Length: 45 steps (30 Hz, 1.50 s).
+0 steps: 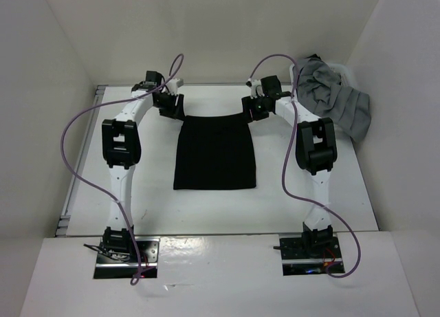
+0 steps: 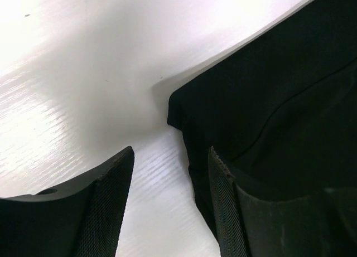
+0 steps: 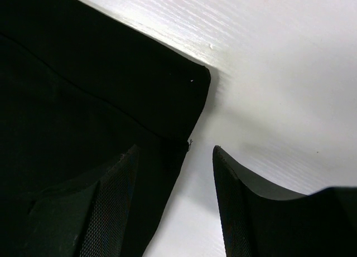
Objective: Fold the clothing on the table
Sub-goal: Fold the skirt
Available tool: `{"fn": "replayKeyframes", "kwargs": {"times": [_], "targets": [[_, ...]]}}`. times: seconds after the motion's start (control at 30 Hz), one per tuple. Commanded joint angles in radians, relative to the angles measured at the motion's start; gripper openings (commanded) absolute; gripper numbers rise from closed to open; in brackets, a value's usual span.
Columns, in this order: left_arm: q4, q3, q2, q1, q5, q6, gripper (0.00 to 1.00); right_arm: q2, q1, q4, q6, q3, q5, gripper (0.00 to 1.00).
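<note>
The clothing (image 1: 214, 152) lies flat (no fold made yet), while left gripper (image 1: 170, 105) and right gripper (image 1: 253, 106), jaws apart, straddle its upper corners.

Grey garment heap (image 1: 335, 97) near the right gripper (image 1: 249, 113)

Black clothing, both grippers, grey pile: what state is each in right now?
Clothing: lying flat on the table, not lifted.
Left gripper: open, astride the clothing's edge at its far left corner.
Right gripper: open, astride the edge at its far right corner.
Grey garments: crumpled heap at the table's far right corner.
</note>
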State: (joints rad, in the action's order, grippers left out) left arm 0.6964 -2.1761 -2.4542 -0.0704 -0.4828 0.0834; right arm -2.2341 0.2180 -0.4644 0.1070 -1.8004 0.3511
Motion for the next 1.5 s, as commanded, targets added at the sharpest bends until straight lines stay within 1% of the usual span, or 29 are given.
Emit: {"fn": "replayKeyframes", "kwargs": {"times": [0.0,0.17,0.2,0.37,0.4,0.43,0.57,0.6,0.77,0.97,1.0,1.07,1.23,1.3,1.47], "targets": [[0.017,-0.044,-0.029,-0.012,-0.016,0.026,0.63,-0.002,0.006,0.018,0.016,-0.053,0.031,0.61],[0.035,-0.102,-0.077,-0.034,-0.016,0.026,0.6,-0.002,0.006,0.018,0.016,-0.053,0.049,0.61],[0.06,-0.126,-0.092,-0.043,-0.026,0.035,0.59,-0.002,0.006,0.018,0.016,-0.053,0.049,0.61],[0.086,-0.175,-0.123,-0.052,-0.045,0.035,0.58,-0.002,0.006,0.018,0.016,-0.053,0.049,0.61],[0.095,-0.175,-0.123,-0.052,-0.045,0.035,0.55,-0.002,0.006,0.027,0.016,-0.044,0.049,0.61],[0.095,-0.175,-0.132,-0.061,-0.045,0.035,0.55,-0.002,0.006,0.027,0.016,-0.043,0.049,0.6],[0.095,-0.175,-0.132,-0.062,-0.045,0.044,0.51,-0.002,0.006,0.046,0.016,-0.043,0.049,0.59],[0.095,-0.175,-0.132,-0.062,-0.045,0.044,0.5,-0.013,0.006,0.046,0.016,-0.053,0.049,0.57],[0.095,-0.146,-0.114,-0.062,-0.054,0.053,0.46,-0.057,0.006,0.027,0.016,-0.12,0.058,0.57],[0.084,-0.105,-0.083,-0.062,-0.054,0.053,0.46,-0.14,-0.003,-0.011,0.016,-0.243,0.081,0.56],[0.084,-0.094,-0.074,-0.062,-0.054,0.053,0.46,-0.162,-0.003,-0.022,0.016,-0.254,0.092,0.54],[0.084,-0.085,-0.074,-0.062,-0.054,0.062,0.46,-0.176,-0.003,-0.022,0.016,-0.273,0.092,0.54],[0.075,-0.076,-0.055,-0.062,-0.054,0.062,0.46,-0.199,-0.012,-0.022,0.016,-0.303,0.092,0.53],[0.075,-0.076,-0.055,-0.062,-0.063,0.062,0.46,-0.208,-0.022,-0.031,0.016,-0.312,0.092,0.5],[0.075,-0.056,-0.055,-0.062,-0.063,0.062,0.45,-0.217,-0.031,-0.031,0.016,-0.312,0.092,0.48]]}}
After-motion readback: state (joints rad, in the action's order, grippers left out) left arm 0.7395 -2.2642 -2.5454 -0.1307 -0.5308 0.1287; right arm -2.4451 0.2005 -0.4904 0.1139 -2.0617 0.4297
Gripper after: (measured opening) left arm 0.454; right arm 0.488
